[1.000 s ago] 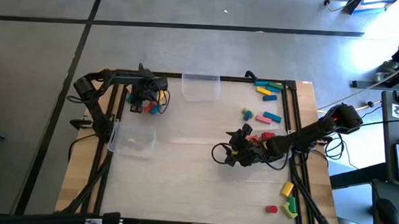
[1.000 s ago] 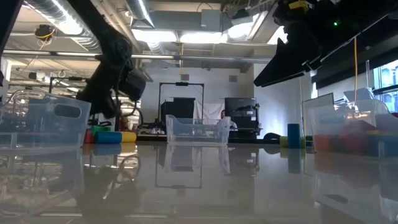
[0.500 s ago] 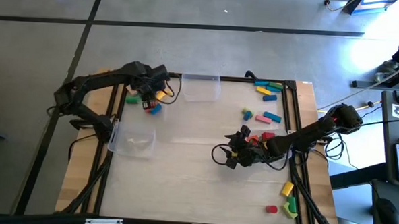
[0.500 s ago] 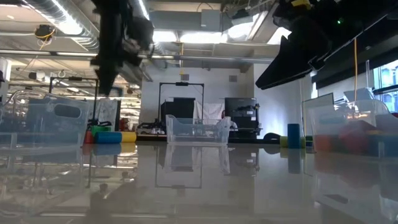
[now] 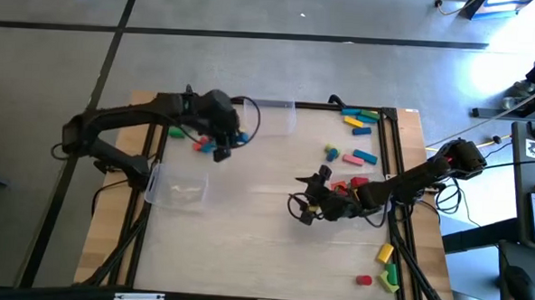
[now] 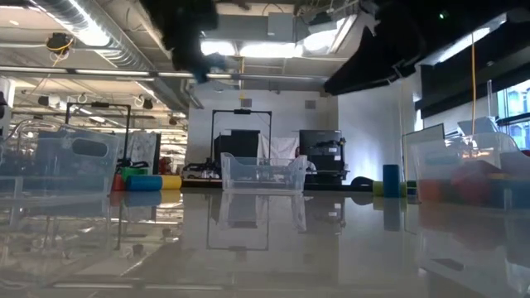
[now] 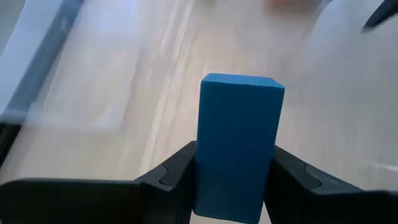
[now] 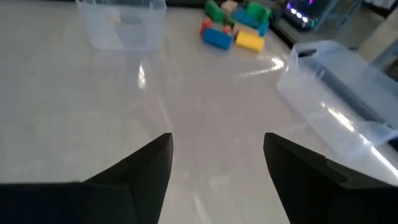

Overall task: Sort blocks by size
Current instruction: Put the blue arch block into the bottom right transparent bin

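- Left claw (image 7: 233, 180): clamped on a blue block (image 7: 239, 143), which stands upright between the two dark fingers (image 7: 177, 177); in the high view the claw (image 5: 221, 134) is raised over the far-left part of the bench (image 5: 245, 248), near a small cluster of blocks (image 5: 200, 143)
- Blue block: a flat-faced, square-edged bar, judged rigid and light; its smooth sides look somewhat slippery, so the hold across two opposite flat faces near its lower half, as shown, is judged the secure one; about half its length projects beyond the fingertips
- Right claw (image 8: 217, 168): fingers apart and holding nothing, raised over the middle-right of the bench (image 8: 93, 124), just beside red blocks (image 5: 347, 184) in the high view
- Remaining blocks: a group at the far-right corner (image 5: 359, 118), a few near mid-right (image 5: 365, 157), and a yellow, red and green set at the near-right edge (image 5: 384, 268)
- Clear bins: one at the far edge (image 5: 271, 117), one at the left (image 5: 177, 184); both appear thin-walled and easily nudged
- Handling note: short chunks and cylinders are judged prone to roll or twist; grip flats, not curved sides
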